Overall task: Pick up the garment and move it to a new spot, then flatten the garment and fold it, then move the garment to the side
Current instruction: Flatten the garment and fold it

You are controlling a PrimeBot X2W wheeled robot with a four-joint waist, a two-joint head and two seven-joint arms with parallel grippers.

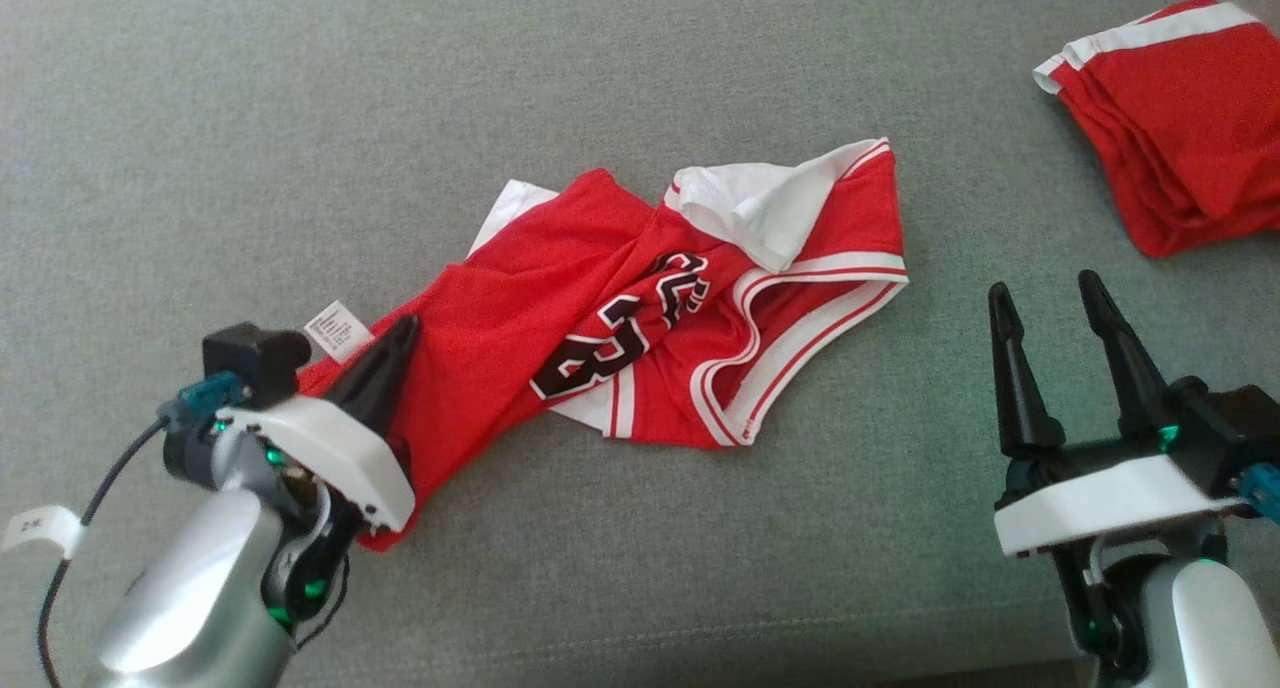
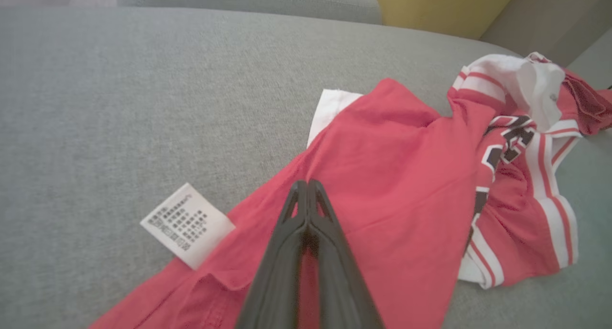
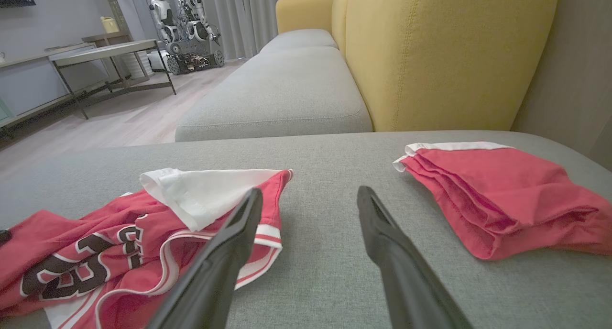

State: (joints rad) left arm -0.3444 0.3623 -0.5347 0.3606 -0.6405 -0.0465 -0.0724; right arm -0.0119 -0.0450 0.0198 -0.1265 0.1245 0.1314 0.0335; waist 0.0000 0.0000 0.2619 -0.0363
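A red basketball jersey (image 1: 600,308) with white trim and black lettering lies crumpled on the grey cushion (image 1: 640,88); its white care label (image 1: 338,330) pokes out at the left end. My left gripper (image 1: 400,330) is shut, fingers pressed together over the jersey's left end (image 2: 382,176), just right of the label (image 2: 187,224). No cloth shows pinched between its tips (image 2: 306,183). My right gripper (image 1: 1045,293) stands open to the right of the jersey, above bare cushion. In the right wrist view its fingers (image 3: 239,233) frame the gap between the jersey (image 3: 95,252) and another garment.
A second red garment with white trim (image 1: 1180,118) lies folded at the far right of the cushion (image 3: 502,195). A yellow sofa back (image 3: 444,47) rises behind. The cushion's front edge runs along the bottom of the head view.
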